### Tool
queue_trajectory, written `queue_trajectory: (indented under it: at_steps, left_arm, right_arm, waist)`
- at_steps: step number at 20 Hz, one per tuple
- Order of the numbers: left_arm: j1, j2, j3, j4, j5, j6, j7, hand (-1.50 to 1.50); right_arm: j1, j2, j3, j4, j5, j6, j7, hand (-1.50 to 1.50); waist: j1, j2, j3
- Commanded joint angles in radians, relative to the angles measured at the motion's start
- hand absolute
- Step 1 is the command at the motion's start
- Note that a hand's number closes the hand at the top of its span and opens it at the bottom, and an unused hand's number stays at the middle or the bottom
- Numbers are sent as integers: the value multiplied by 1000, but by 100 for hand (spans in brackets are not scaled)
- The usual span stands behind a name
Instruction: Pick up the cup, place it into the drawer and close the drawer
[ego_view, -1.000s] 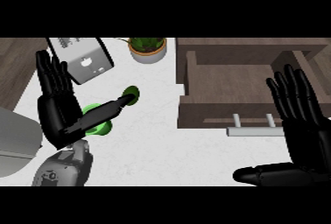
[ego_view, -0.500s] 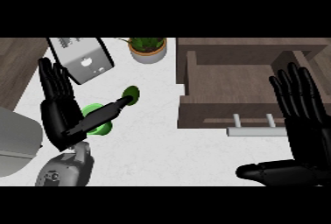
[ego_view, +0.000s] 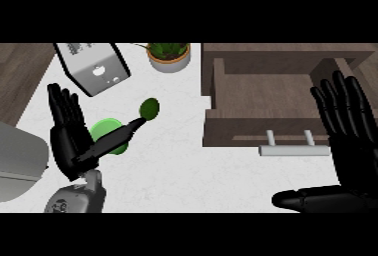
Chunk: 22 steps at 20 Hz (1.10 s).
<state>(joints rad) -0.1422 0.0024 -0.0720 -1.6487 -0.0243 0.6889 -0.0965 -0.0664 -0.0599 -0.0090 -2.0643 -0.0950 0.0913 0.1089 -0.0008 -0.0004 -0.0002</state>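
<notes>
The green cup (ego_view: 111, 137) sits on the white table (ego_view: 184, 170) toward its left edge, partly hidden behind the left robot hand (ego_view: 74, 137). That robot hand is spread flat, fingers straight and pointing up, thumb stretched over the cup toward a small dark green disc (ego_view: 150, 108); it has hold of nothing. The right robot hand (ego_view: 347, 135) is likewise flat and holding nothing, resting near the table's right edge in front of the open drawer (ego_view: 284, 95) and its handle (ego_view: 293, 149).

The step in hand looks like the grasp. To do it well, the left robot hand should settle so fingers and thumb lie on opposite sides of the cup, then curl round it before lifting. The carry to the drawer must clear its front wall; the potted plant (ego_view: 170, 55) and grey box (ego_view: 92, 65) at the far edge stand well apart.
</notes>
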Motion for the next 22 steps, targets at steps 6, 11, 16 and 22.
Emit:
queue_trajectory:
  at_steps: [6, 11, 16, 22]
  left_arm:
    - [143, -2, 18, 70, 120, -20, -188, -150]
    - [66, 2, 113, 205, 132, -57, -212, -150]
    - [123, -2, 83, 216, 176, -66, -262, -150]
    - [14, 18, 194, 484, 280, -173, -417, -150]
  right_arm:
    - [-26, 11, -6, 37, -2, -8, -3, -150]
    - [-15, 4, -3, -17, -7, -6, 30, -150]
    - [-67, -6, -13, 4, -14, -10, 53, -150]
    - [-86, -23, -33, 24, -21, 3, 57, -150]
  waist:
    - [3, 0, 0]
    - [0, 0, 0]
    - [2, 0, 0]
    - [-1, 1, 0]
